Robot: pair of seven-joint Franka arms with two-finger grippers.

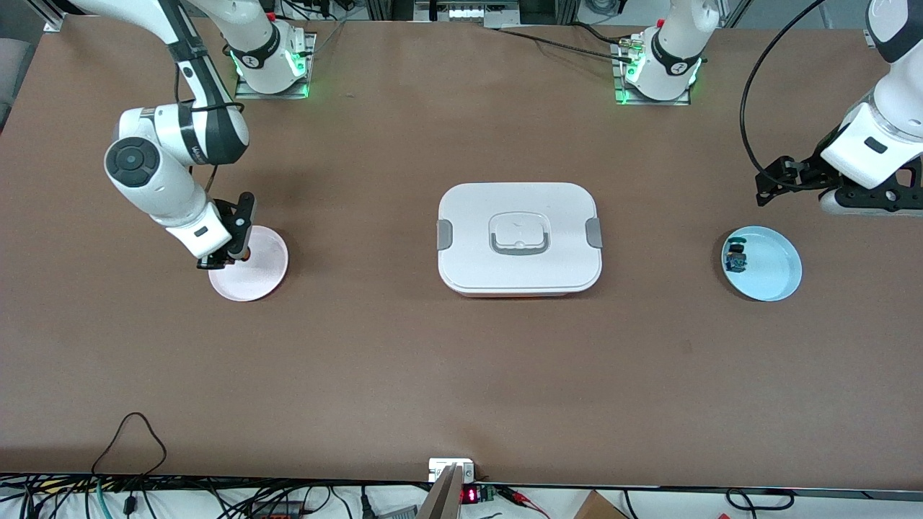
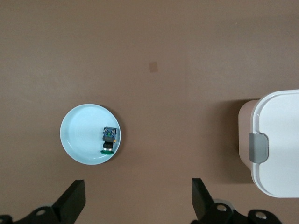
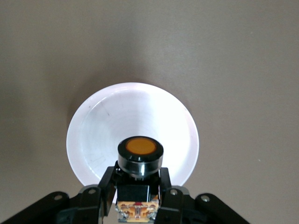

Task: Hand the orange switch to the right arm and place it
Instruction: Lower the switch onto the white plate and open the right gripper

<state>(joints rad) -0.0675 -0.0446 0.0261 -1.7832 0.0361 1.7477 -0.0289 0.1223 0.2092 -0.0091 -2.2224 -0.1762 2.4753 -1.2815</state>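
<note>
The orange switch (image 3: 139,147), pinched by the right gripper (image 3: 138,196) over the pink plate (image 3: 93,135) near its rim, could bounce off onto the table (image 1: 433,375) if released high; the left gripper (image 2: 135,198) waits spread.

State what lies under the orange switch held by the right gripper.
The right gripper holds the orange switch over the pink plate. The plate's visible surface is bare; the patch directly beneath switch and fingers is covered. The left gripper waits open.

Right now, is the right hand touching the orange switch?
Touching. The right wrist view shows the right hand with its fingers shut against the black body of the orange switch, over the pink plate.
</note>
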